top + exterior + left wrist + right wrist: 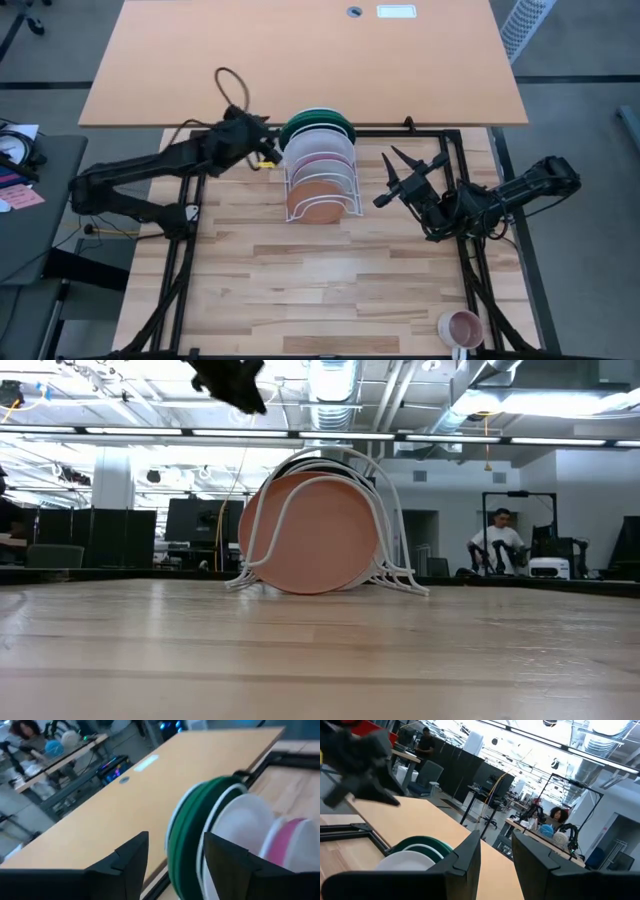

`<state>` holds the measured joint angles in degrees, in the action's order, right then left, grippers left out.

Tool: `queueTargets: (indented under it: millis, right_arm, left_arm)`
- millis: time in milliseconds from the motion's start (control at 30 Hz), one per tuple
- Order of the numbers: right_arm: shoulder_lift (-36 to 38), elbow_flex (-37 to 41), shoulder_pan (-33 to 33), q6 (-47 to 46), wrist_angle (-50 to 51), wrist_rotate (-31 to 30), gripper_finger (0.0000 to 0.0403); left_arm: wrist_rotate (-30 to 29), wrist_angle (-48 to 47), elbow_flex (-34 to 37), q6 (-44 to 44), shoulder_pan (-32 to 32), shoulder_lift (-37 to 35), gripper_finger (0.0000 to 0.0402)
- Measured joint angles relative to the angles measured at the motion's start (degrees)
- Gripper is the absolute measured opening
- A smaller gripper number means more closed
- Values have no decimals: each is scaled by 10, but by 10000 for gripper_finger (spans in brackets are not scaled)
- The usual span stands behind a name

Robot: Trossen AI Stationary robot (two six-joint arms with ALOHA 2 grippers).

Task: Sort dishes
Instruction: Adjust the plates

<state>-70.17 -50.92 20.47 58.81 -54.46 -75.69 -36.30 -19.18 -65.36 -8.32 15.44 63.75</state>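
Now all the plates stand on edge in the white wire rack (pixel 318 190) near the middle of the wooden table (pixel 320 280). From the far end toward the near end they run: dark green plates (pixel 318 119), white plate (pixel 318 145), magenta-pink plate (pixel 320 167), another white plate, terracotta-brown plate (pixel 318 198). In the low view the terracotta-brown plate (pixel 312 532) faces the camera and hides most of the others.

Left gripper (pixel 268 150) hovers just beside the rack's far left end, next to the green plates; its wrist view shows the two fingers (pixel 131 857) spread apart on either side of the green plates' rims (pixel 187 827) and not closed on them, so it holds nothing.

Right gripper (pixel 392 170) waits to the right of the rack, apart from it, its fingers (pixel 465 857) parted by a narrow gap and empty.

A small pink mug (pixel 460 327) sits at the table's near right corner, well apart from the rack. A person (pixel 498 540) shows far back in the room.
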Motion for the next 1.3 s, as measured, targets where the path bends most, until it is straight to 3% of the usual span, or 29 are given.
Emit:
queueTargets:
  millis: [300, 533, 633, 733, 900, 1067, 1133, 1300]
  right_arm:
    - [0, 0, 5, 1, 0, -21, 116]
    - [0, 0, 10, -32, 13, -29, 116]
    - [0, 0, 10, -32, 15, -29, 116]
    - [0, 0, 8, -33, 15, -29, 116]
    - [0, 0, 7, -33, 18, -29, 116]
    - [0, 0, 7, -34, 18, -29, 116]
    - [0, 0, 7, -35, 18, -29, 116]
    - [0, 0, 7, -34, 18, -29, 116]
  left_arm:
    - [93, -74, -1, 34, -46, -96, 185]
    - [244, -282, 0, 137, -54, -87, 185]
    - [273, -301, 35, 156, -74, -78, 185]
    - [267, -260, 99, 152, -98, -79, 185]
    - [193, -177, 205, 164, -115, -78, 185]
    - [155, 20, 295, 204, -123, -75, 185]
    - [163, 77, 321, 206, -129, -65, 185]
    - [128, 96, 339, 212, -137, -31, 185]
